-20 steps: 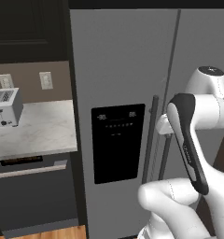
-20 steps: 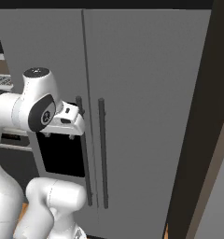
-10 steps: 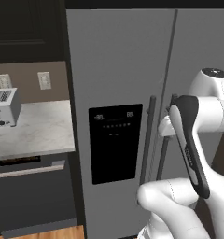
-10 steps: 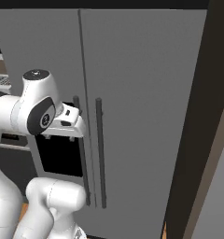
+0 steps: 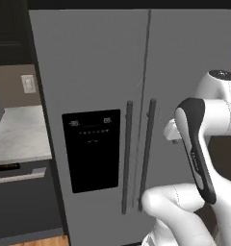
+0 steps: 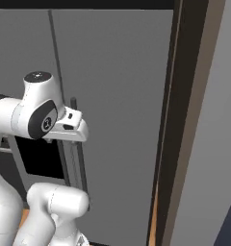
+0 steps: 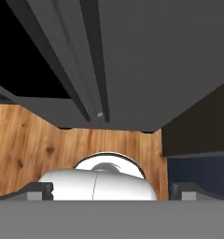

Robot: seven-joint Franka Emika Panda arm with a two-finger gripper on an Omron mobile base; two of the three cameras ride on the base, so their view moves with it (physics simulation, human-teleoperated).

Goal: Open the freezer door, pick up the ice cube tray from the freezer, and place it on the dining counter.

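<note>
The freezer door [image 5: 88, 81] is the left grey door, with a black dispenser panel [image 5: 91, 150] and a dark bar handle [image 5: 127, 156]. It stands shut, so the freezer's inside and the ice cube tray are hidden. The dining counter is out of view. My hand [image 6: 72, 127] hovers in front of the two handles at about panel height, short of them and pointing down. In the hand view my gripper [image 7: 111, 190] is open, its tips wide apart with nothing between them. That view looks down along the handles [image 7: 72, 70] to the wooden floor.
The plain grey fridge door [image 5: 194, 57] with its own handle [image 5: 147, 149] is to the right of the seam. A marble worktop [image 5: 16, 139] over dark cabinets lies to the left. A dark tall panel [image 6: 185, 120] and a wall flank the fridge's right side.
The whole picture has shifted: the base has driven to the right and a little closer, so the fridge sits further left and larger. The arm keeps its pose and the gripper stays open.
</note>
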